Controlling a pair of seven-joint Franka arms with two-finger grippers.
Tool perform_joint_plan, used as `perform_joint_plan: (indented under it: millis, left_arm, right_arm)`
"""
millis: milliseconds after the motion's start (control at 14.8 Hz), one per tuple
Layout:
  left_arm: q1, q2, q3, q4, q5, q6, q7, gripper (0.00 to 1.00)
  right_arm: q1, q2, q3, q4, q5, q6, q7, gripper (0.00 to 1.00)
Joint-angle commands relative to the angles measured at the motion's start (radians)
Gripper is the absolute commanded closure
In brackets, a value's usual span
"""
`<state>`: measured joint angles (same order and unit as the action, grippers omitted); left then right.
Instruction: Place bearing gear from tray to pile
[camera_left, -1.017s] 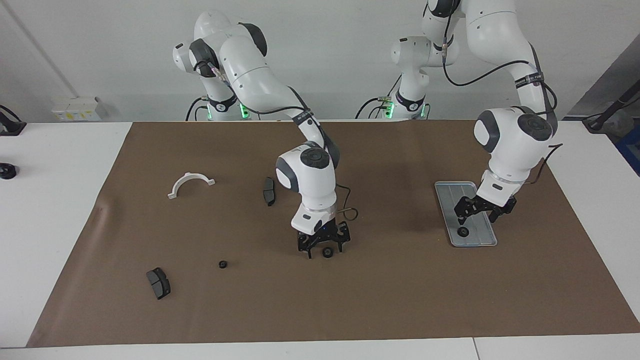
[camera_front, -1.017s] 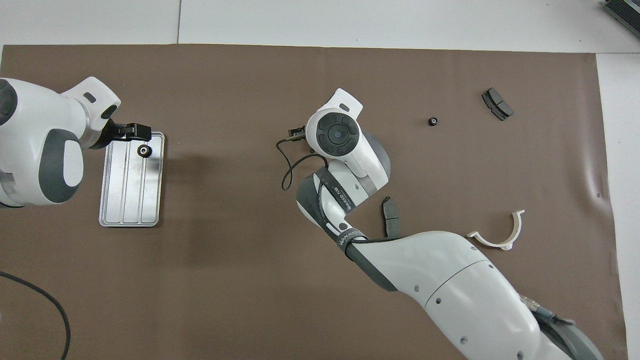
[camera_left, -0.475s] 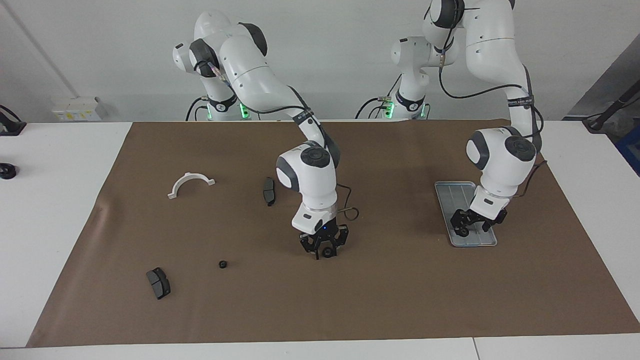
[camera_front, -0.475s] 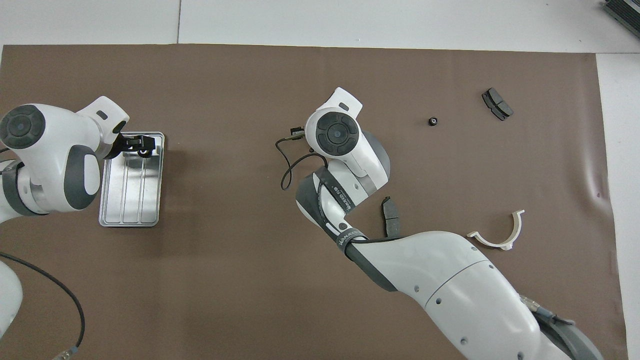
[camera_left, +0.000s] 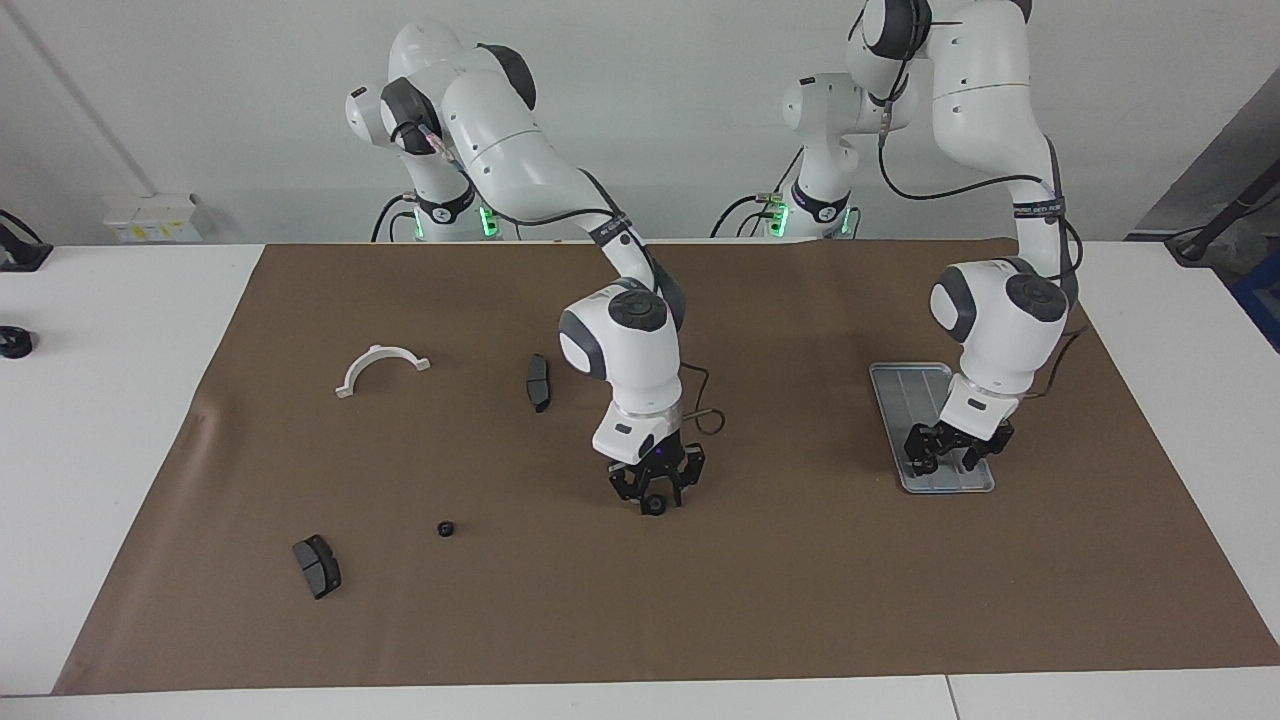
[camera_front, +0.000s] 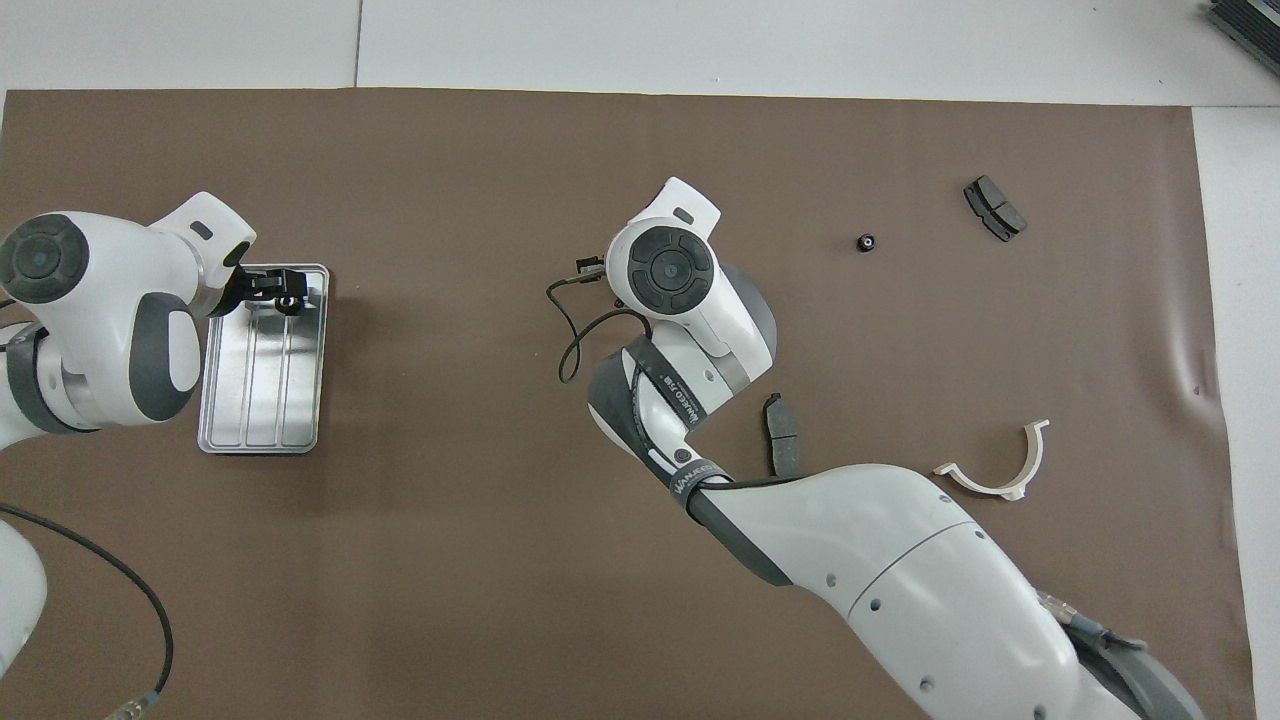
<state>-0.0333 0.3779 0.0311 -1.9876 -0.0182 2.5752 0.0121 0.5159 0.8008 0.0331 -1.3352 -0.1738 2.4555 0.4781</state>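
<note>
A brown mat (camera_left: 800, 600) covers the white table (camera_left: 100, 400) by a white wall. The right gripper (camera_left: 655, 497) is part open, low over it. The left gripper (camera_left: 945, 458), jaws unclear, is down in the tray (camera_left: 905, 390).

Left gripper (camera_front: 283, 292): came in from the left arm's end, black fingers over the tray end farthest from the robots.
Bearing gear (camera_front: 288, 301): small dark ring at the left gripper's fingertips, on the tray; grip could not be told.
Tray (camera_front: 262, 420): silver-grey, ridged lengthwise, mostly bare, reaching from under the left gripper back toward the robots.
Right gripper: hidden under its own white wrist (camera_front: 672, 270) over mid-mat.
Second gear (camera_front: 866, 242): on the mat, well apart from the right wrist, toward the right arm's end.
Brake pads: one (camera_front: 782, 447) just beside the right forearm, the other (camera_front: 994, 208) near the second gear.
White half-ring bracket (camera_front: 996, 470): beside the right arm's upper link.
</note>
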Motion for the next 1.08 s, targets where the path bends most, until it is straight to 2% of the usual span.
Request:
perform_joint_plan:
  millis: [0, 68, 203, 271, 339, 407, 542, 678, 881, 1017]
  left_arm:
    - [-0.003, -0.008, 0.004, -0.033, -0.019, 0.039, 0.016, 0.25]
    - [-0.005, -0.008, 0.003, -0.028, -0.019, 0.034, 0.006, 0.38]
    - [-0.019, -0.01, 0.003, -0.025, -0.02, 0.025, -0.001, 0.53]
    - [-0.02, -0.011, 0.003, -0.028, -0.02, 0.019, -0.003, 0.55]
    - [-0.022, -0.013, 0.003, -0.028, -0.02, 0.011, -0.004, 0.59]
    - [-0.026, -0.017, 0.004, -0.028, -0.02, -0.001, -0.007, 0.68]
    - [-0.025, -0.039, 0.004, -0.028, -0.02, -0.03, -0.018, 0.87]
    - [-0.023, -0.071, 0.007, -0.028, -0.02, -0.058, -0.014, 0.99]
    - [-0.025, -0.126, 0.007, -0.019, -0.019, -0.11, -0.014, 1.0]
    - [-0.045, -0.135, 0.009, 0.007, -0.011, -0.116, -0.015, 1.0]
  right_arm:
    - [-0.008, 0.003, 0.013, 0.01, -0.007, -0.015, 0.002, 0.46]
    - [-0.01, 0.001, 0.011, 0.008, -0.009, -0.015, 0.001, 0.46]
    - [-0.01, 0.0, 0.013, 0.007, -0.01, -0.024, -0.004, 0.49]
    - [-0.01, -0.002, 0.013, 0.005, -0.01, -0.03, -0.013, 0.64]
    - [-0.01, -0.002, 0.013, 0.005, -0.01, -0.035, -0.021, 0.95]
    - [-0.008, -0.003, 0.013, 0.007, -0.009, -0.038, -0.021, 1.0]
    - [-0.013, -0.003, 0.013, 0.008, -0.009, -0.039, -0.022, 1.0]
    - [-0.017, -0.005, 0.013, 0.019, -0.004, -0.078, -0.022, 1.0]
    - [-0.049, -0.066, 0.011, 0.018, -0.001, -0.144, -0.024, 1.0]
    - [-0.089, -0.13, 0.011, -0.007, -0.001, -0.206, -0.024, 1.0]
